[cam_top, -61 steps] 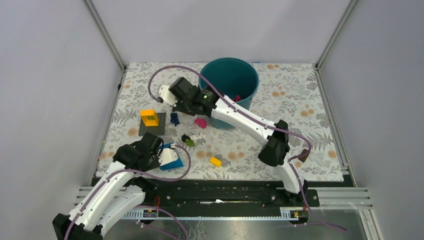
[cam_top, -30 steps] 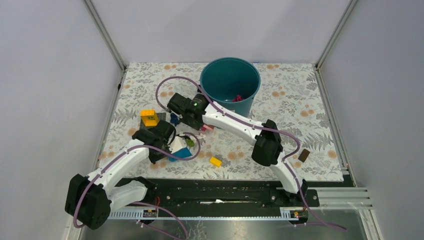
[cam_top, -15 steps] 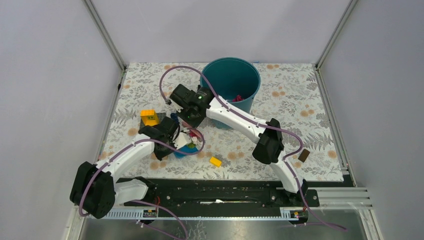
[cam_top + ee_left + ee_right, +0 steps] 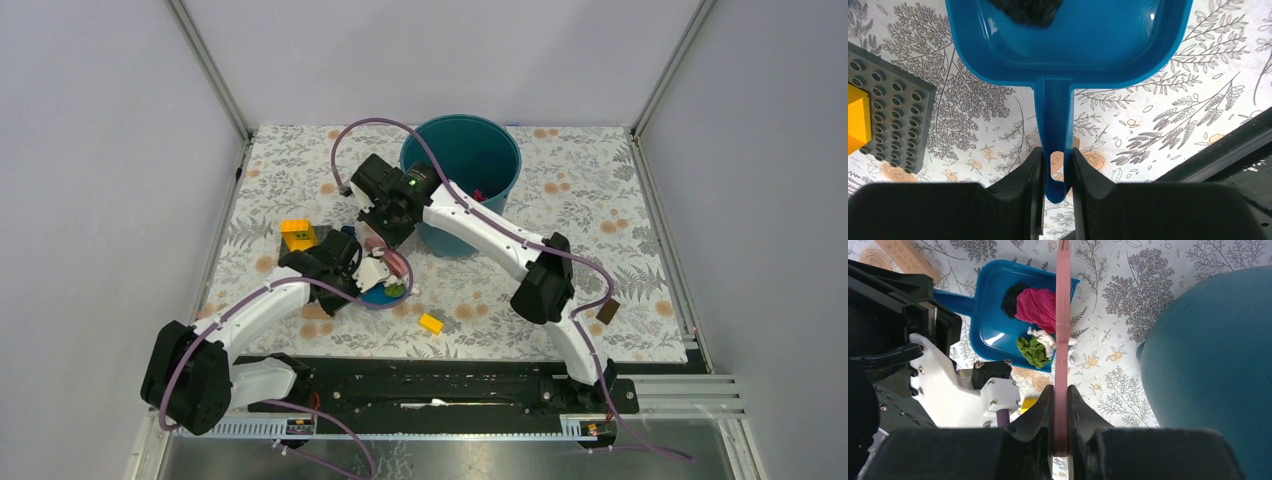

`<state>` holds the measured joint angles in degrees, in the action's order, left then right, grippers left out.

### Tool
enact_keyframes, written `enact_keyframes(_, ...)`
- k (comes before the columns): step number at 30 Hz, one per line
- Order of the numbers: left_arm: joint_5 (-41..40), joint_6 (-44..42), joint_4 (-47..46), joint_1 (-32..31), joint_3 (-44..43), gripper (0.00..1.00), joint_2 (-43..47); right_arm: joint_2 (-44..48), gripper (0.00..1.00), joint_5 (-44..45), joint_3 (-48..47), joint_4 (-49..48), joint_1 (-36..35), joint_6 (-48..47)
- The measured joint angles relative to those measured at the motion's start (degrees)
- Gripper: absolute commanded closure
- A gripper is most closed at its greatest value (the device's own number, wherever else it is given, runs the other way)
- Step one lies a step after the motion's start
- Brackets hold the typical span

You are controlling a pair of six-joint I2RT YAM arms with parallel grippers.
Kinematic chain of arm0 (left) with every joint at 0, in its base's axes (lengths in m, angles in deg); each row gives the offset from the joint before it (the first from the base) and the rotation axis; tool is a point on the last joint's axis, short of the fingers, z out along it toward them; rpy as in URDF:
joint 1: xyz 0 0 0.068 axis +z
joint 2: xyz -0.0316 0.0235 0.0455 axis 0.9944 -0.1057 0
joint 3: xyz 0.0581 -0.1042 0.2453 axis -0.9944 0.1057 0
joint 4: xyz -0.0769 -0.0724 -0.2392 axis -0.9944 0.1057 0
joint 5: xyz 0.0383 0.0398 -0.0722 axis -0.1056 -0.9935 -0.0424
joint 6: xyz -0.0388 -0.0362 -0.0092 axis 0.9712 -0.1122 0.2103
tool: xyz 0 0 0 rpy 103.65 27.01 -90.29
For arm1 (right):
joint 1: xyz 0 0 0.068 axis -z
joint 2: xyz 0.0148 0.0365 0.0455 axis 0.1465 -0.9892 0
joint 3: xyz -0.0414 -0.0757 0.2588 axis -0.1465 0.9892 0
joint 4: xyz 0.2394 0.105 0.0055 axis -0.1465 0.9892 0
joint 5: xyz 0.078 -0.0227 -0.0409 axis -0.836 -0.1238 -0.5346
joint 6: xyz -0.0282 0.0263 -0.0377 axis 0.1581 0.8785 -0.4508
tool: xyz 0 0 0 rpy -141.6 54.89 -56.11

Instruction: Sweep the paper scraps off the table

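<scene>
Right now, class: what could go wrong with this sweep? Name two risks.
1. The white scrap and green scrap lie at the open lip of the dustpan; lifting or tilting could drop them back on the table.
2. The left gripper pinches only the end of the thin handle, so the loaded dustpan may swivel on its way to the bucket.

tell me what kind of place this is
Likely a robotics lab test cell, not a home: the left arm and right arm bolted to a black rail, bare grey walls with metal frame posts, staged props like the teal bucket.
</scene>
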<state>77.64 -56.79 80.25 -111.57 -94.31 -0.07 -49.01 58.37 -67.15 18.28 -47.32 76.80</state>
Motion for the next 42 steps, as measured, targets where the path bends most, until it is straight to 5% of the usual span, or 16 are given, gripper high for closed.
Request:
enact_keyframes(28, 1.57, 1.14, -7.45, 0.00, 5.62, 1.00, 10.82, 18.03, 1.00, -1.68, -4.57, -1.77, 4.52, -9.57)
enact_keyframes(34, 1.55, 1.33, -3.72, 0.00, 0.37, 1.00, 12.09, 27.39, 1.00, -0.61, 1.64, -10.82, 11.02, -10.58)
enact_keyframes(42, 1.64, 2.14, 2.08, 0.00, -11.63, 1.00, 12.13, 28.00, 1.00, 1.33, 1.16, -18.32, 21.44, -10.03)
